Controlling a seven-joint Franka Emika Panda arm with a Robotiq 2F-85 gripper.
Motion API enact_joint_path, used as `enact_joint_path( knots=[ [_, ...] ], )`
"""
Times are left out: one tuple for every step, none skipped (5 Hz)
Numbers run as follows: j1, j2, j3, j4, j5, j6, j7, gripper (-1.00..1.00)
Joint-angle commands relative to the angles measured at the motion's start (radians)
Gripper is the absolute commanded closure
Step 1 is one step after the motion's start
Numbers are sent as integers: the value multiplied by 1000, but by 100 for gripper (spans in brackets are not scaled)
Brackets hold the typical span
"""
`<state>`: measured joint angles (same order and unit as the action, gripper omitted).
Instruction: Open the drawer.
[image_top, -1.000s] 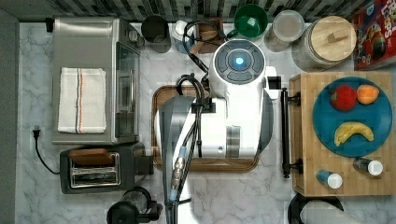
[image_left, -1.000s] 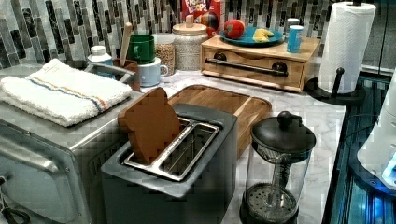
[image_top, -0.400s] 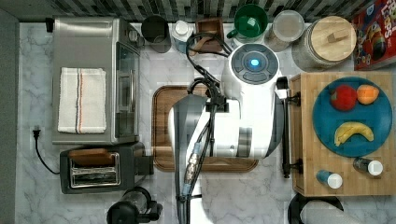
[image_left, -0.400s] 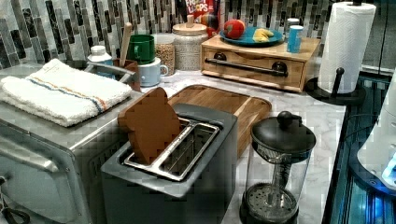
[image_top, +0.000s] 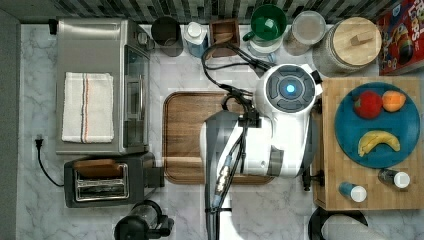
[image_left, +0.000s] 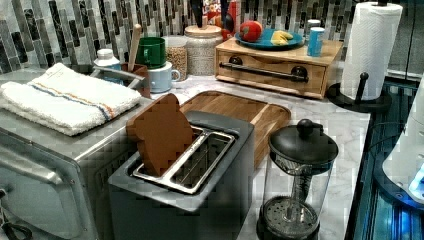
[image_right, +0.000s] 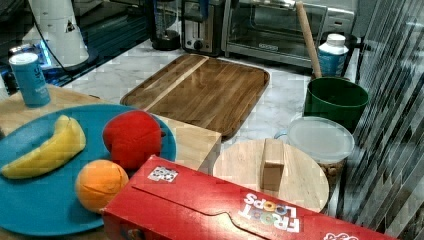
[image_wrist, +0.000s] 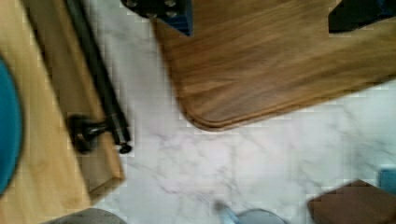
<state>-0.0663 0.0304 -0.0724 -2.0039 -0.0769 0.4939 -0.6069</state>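
The drawer (image_left: 270, 75) is the front of a light bamboo box, and in the left view it sits flush and closed. Its long black bar handle (image_left: 264, 71) runs across that front. The wrist view has the handle (image_wrist: 95, 74) and one of its end posts close by, against the pale wood front (image_wrist: 56, 88). My gripper (image_wrist: 259, 14) is open, its fingers (image_wrist: 161, 9) spread wide over the brown tray (image_wrist: 280, 65), beside the handle and not touching it. In the top view my arm (image_top: 280, 125) hangs over the tray's right part, against the box (image_top: 372, 195).
A blue plate (image_top: 380, 125) of fruit and two small shakers sit on the box top. Along the back stand a green mug (image_top: 267, 22), jars and a cereal box (image_right: 210, 210). Toaster oven (image_top: 100, 85), toaster (image_left: 185, 160) and coffee press (image_left: 297, 185) stand beside the tray. A paper towel roll (image_left: 370, 50) stands beside the box.
My arm has swung toward the top view's right, from the middle of the tray to the edge of the bamboo box. The drawer looks the same in the left view.
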Motion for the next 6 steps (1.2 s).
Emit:
enact_joint_path(
  knots=[
    [-63,2,-100,-109,-4,107,-275,-100],
    [-80,17,-121,-114,-2,139,-362,-100],
    [-102,30,-109,-120,-25,158,-391,-100],
    [-95,29,-111,-163,-25,223,-367,-100],
    [-79,28,-113,-200,-27,267,-335,-100],
    [-54,34,-137,-252,-46,351,-317,-100]
  ],
)
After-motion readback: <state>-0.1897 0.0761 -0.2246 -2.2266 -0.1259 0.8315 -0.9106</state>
